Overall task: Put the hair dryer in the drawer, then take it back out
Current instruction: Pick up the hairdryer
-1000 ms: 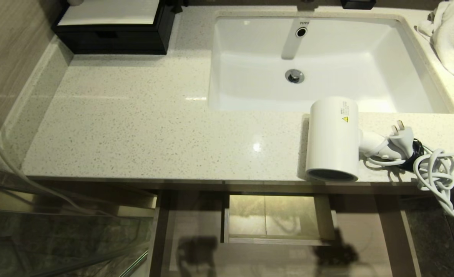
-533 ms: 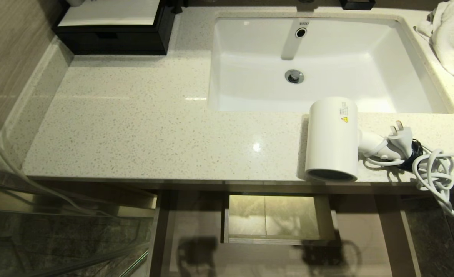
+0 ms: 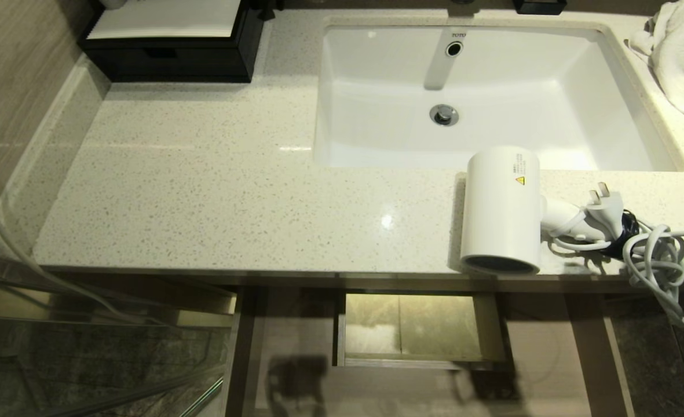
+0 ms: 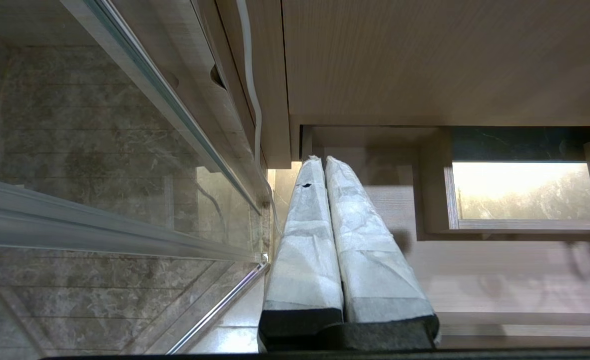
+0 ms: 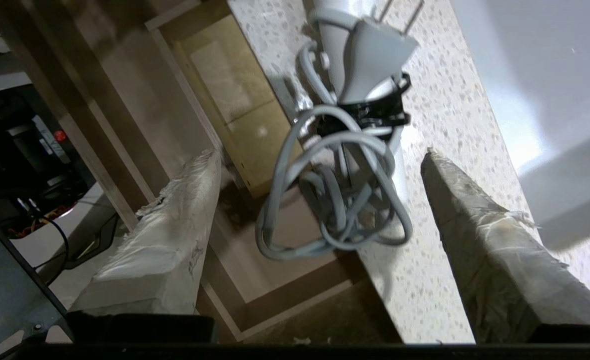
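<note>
The hair dryer [image 3: 501,211] is laid on its side at the near right edge of the speckled desk [image 3: 214,191], just in front of the sink [image 3: 481,92], with its bundled cord [image 3: 657,260] draped over the desk's near edge. The drawer [image 3: 411,330] is seen pulled open below, with nothing visible inside. The right tool [image 5: 319,165] is spread wide with the cord bundle framed between its fingers [image 5: 474,210] but not pinched, and the left tool [image 4: 319,165] is pressed together down by the drawer front, gripping nothing.
</note>
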Motion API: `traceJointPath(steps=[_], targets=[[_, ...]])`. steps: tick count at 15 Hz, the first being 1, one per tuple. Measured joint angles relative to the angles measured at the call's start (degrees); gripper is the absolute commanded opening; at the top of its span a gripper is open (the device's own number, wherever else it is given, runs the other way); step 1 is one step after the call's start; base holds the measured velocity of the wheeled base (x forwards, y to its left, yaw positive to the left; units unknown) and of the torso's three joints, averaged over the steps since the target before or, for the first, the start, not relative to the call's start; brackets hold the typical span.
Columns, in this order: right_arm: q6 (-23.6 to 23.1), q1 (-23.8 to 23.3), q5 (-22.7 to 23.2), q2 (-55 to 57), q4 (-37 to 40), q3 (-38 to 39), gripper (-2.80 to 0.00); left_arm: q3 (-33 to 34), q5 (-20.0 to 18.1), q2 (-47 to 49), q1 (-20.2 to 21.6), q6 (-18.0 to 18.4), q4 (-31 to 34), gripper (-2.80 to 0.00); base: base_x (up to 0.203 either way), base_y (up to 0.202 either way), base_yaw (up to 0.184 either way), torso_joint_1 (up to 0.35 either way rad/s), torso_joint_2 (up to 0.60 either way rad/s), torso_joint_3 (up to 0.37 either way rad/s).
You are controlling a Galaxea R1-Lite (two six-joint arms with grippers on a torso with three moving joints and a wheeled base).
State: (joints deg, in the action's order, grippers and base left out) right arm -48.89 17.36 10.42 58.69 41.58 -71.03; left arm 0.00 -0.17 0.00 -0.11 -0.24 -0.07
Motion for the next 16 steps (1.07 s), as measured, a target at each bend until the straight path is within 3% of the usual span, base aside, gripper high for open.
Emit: traceJointPath(steps=[2,5,12,16], targets=[[-2.1,0.1,5.1,3.2,0.1,-1.5,0.00,0.0,0.0,0.0,0.0,0.0,0.0,-2.80,0.000,0.000,0.000,0.000,0.00,0.000],[-8.7,-1.2,10.0,6.4,1.7,-2.3,0.00,0.0,0.0,0.0,0.0,0.0,0.0,-2.80,0.000,0.000,0.000,0.000,0.00,0.000],[-14.6,-5.7,10.3,11.3,1.7,-4.5,0.00,0.0,0.0,0.0,0.0,0.0,0.0,-2.80,0.000,0.000,0.000,0.000,0.00,0.000],[-15.2,-7.7,10.0,13.4,1.3,-5.1,0.00,0.0,0.0,0.0,0.0,0.0,0.0,-2.80,0.000,0.000,0.000,0.000,0.00,0.000]])
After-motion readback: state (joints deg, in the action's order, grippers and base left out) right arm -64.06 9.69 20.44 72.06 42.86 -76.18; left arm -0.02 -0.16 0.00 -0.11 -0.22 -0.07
